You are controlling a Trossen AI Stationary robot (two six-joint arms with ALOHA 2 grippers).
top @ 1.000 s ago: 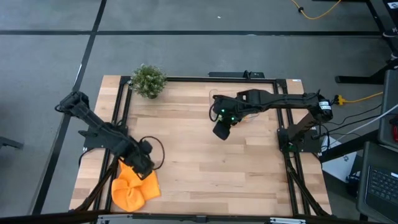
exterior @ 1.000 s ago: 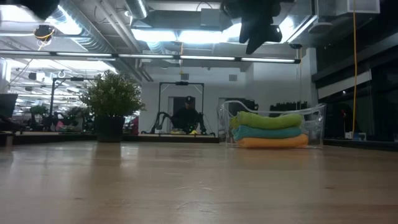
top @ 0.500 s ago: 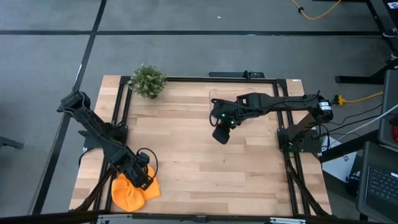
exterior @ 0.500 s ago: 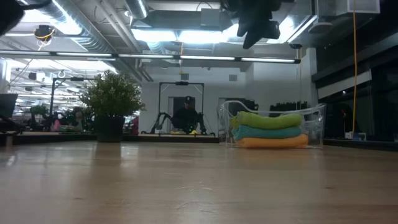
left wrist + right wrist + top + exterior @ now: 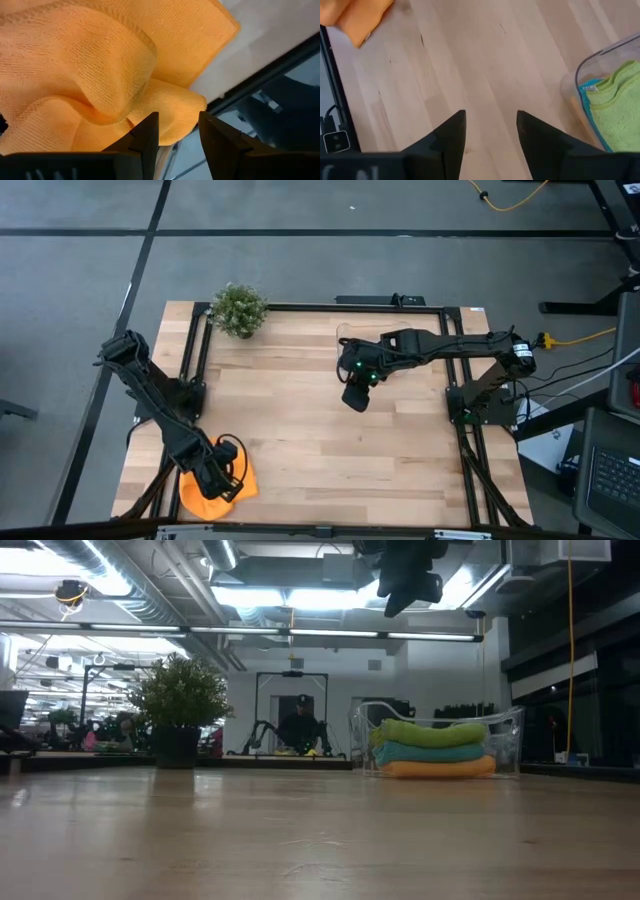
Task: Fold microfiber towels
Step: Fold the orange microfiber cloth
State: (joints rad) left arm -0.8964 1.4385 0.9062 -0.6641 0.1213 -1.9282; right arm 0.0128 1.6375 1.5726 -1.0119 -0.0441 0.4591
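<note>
Left wrist view says it best: the orange towel (image 5: 100, 75) is a crumpled, floppy heap right in front of the left claw (image 5: 177, 135), whose fingers stand partly apart with nothing between them. Looks like light, limp cloth that won't hold a shape, so I'd guess it drags and bunches if pushed. Best bet is probably pinching the hemmed corner (image 5: 227, 22) on the far side of the heap from the fingertips, not the puffy middle fold.

It's too rumpled to have a clear long axis or heading; that one flat flap runs away from the claw toward the table edge.

From above, the right claw (image 5: 356, 395) hangs over mid-table, also partly open and empty, with the clear tub (image 5: 600, 65) of folded towels just beside it.
</note>
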